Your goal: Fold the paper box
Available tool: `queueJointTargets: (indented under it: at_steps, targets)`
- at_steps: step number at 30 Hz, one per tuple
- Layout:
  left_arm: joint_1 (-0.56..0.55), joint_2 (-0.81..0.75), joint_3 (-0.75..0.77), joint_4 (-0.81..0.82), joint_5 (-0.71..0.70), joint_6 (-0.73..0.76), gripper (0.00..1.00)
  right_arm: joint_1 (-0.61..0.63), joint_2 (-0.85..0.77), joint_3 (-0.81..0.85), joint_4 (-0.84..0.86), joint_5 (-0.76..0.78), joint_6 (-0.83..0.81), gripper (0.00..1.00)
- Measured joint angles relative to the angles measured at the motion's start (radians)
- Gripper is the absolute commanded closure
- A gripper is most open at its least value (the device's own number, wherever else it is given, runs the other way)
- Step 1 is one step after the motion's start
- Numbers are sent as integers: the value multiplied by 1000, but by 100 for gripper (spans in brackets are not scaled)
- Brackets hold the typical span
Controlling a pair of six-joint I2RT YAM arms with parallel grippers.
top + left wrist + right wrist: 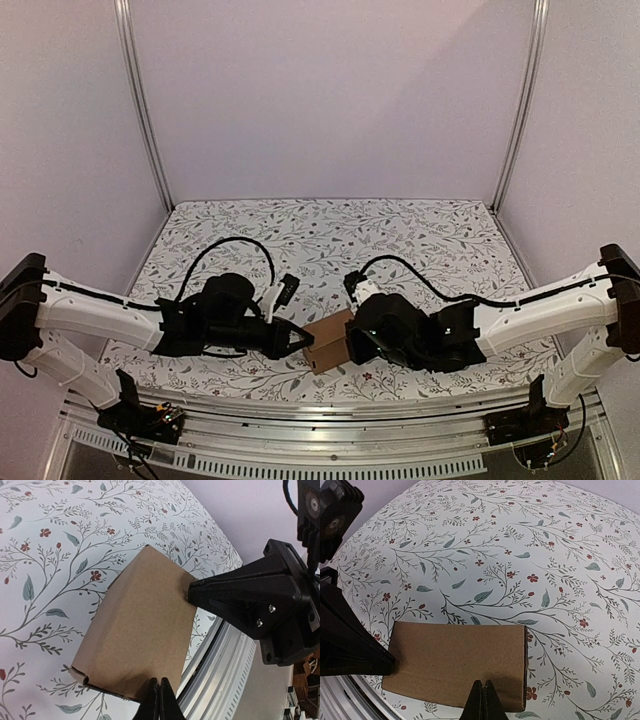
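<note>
The table (430, 225) is covered by a white cloth (320, 235) printed with grey-green sprigs and small red flowers. Pale lilac walls (330, 90) shut it in on the left, right and far sides, with aluminium posts (140, 100) standing at the far corners. The paper box (330, 342) sits on the cloth at the middle of the near side, between the two wrists. It is a small rectangular box of plain brown cardboard with smooth, unprinted faces. The left wrist view shows a small notch at one lower corner, and the right wrist view shows a dark seam down its right end. The left gripper (303, 340) has its jaws pressed together, and its tip meets the box's left side. The right gripper (350, 345) also has its jaws together and bears on the box's right side. Each wrist view shows the other arm's black finger touching the cardboard. It cannot be told whether either pair of fingers pinches a cardboard wall. Just near of the box the cloth ends at a metal rail (320, 408), so there is little room on that side. To the far side the cloth runs open up to the back wall, crossed only by the black cables (235, 245) looping behind each wrist. More open cloth lies far-left and far-right of the arms.
</note>
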Motion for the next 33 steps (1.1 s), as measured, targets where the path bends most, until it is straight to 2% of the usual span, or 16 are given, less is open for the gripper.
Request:
queueJointTargets:
  at_steps: [10, 18, 28, 33]
  targets:
    - [0, -45, 0, -78, -23, 24, 100, -55, -100, 100, -85, -18, -116, 100]
    - [0, -44, 0, -78, -23, 27, 100, -96, -76, 133, -98, -48, -146, 100]
    - [2, 7, 31, -51, -17, 29, 100, -109, 25, 64, -63, -117, -92, 100]
    - [6, 24, 36, -32, -10, 29, 100, -110, 32, 18, 18, -124, -37, 100]
